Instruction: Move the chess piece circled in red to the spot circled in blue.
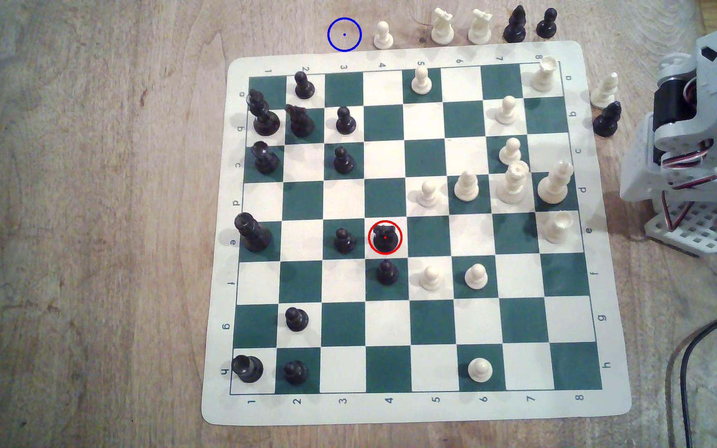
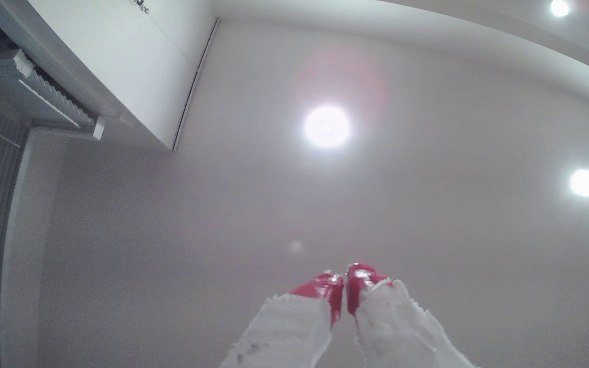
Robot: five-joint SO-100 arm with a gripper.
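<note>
**Knight on its square, arm folded at the board's edge**

Wrist view: gripper (image 2: 344,283) points up at a pale ceiling with three round lights (image 2: 326,126). Red-tipped fingers (image 2: 321,288) pressed together, nothing between them; the seam looks fully closed, though the picture is soft there.

Exterior view, near to far from the lower edge of the frame:
- Green-and-cream board mat (image 1: 417,413) lies on the tan wood table (image 1: 89,258). A black cable (image 1: 701,340) trails off at lower right.
- The chess piece (image 1: 385,238), a black knight inside the red ring, stands upright on a cream square at mid-frame, row e, file 4. A black pawn (image 1: 344,240) sits just beside it to the exterior view's left, another black pawn (image 1: 386,272) on the next square toward the lower edge.
- The arm (image 1: 701,142) is folded at the right edge of the frame, off the mat, well apart from the knight.
- The spot (image 1: 344,34), a blue ring with centre dot, lies on bare wood at top centre, just beyond the mat's far edge. A white pawn (image 1: 383,35) stands near it to the exterior view's right.
</note>
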